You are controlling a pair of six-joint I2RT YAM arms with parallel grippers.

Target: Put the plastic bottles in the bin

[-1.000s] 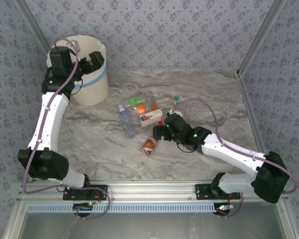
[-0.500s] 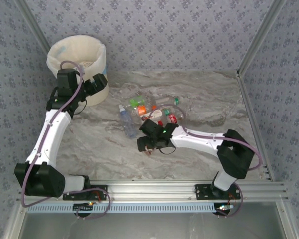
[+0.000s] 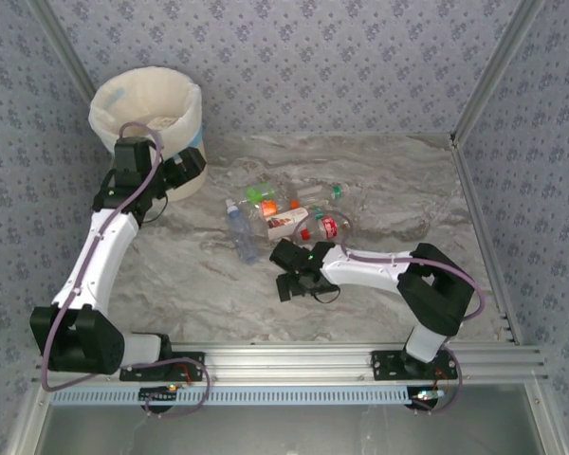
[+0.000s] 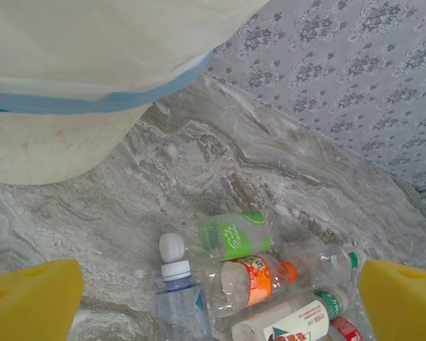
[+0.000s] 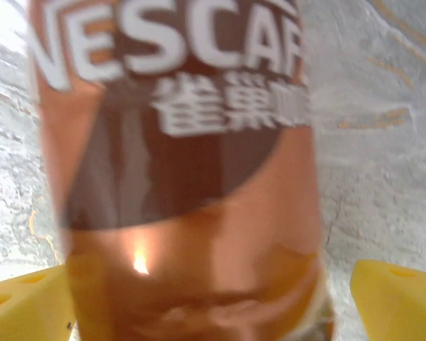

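"NESCAF" reads clearly on the brown-and-orange plastic bottle (image 5: 177, 177) at frame centre. The right gripper (image 5: 202, 302) straddles it, yellow fingers (image 5: 394, 298) wide apart, not clamping. The left gripper (image 4: 216, 302) gapes wide, empty.

**What I'm made of**

My left arm (image 3: 97, 254) and right arm (image 3: 372, 269) are smooth white shells between chunky black joints (image 3: 76, 336), each trailed by a thin lilac cable (image 3: 142, 124). My fingertips wear blocky yellow foam pads (image 4: 30, 302).
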